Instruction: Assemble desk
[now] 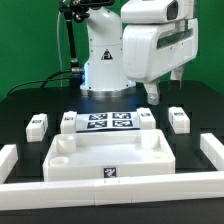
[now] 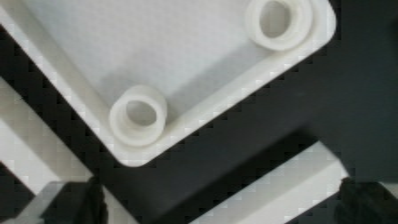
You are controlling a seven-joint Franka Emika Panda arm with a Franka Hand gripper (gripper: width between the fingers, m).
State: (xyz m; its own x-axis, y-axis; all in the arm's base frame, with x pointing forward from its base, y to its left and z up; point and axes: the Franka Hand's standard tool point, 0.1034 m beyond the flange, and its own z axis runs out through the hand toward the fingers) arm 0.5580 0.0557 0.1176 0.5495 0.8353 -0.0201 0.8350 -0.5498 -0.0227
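Note:
The white desk tabletop (image 1: pixel 110 155) lies tray-side up in the front middle of the table, with a tag on its front rim. Four square tagged legs lie behind it: two at the exterior view's left (image 1: pixel 37 124) (image 1: pixel 68 121) and two at the right (image 1: pixel 146 119) (image 1: pixel 178 118). My gripper (image 1: pixel 155 94) hangs above the front right corner of the border bars, apart from them. In the wrist view the tabletop (image 2: pixel 169 60) shows two corners, each with a round socket (image 2: pixel 139 113) (image 2: pixel 276 22). My gripper (image 2: pixel 217 205) is open and empty, with its dark fingertips (image 2: pixel 71 202) far apart.
The marker board (image 1: pixel 108 122) lies flat between the legs, behind the tabletop. Long low white border bars run along the left (image 1: pixel 8 160), right (image 1: pixel 212 150) and front (image 1: pixel 110 195) of the black table. A white bar (image 2: pixel 311 185) crosses the wrist view beside the tabletop.

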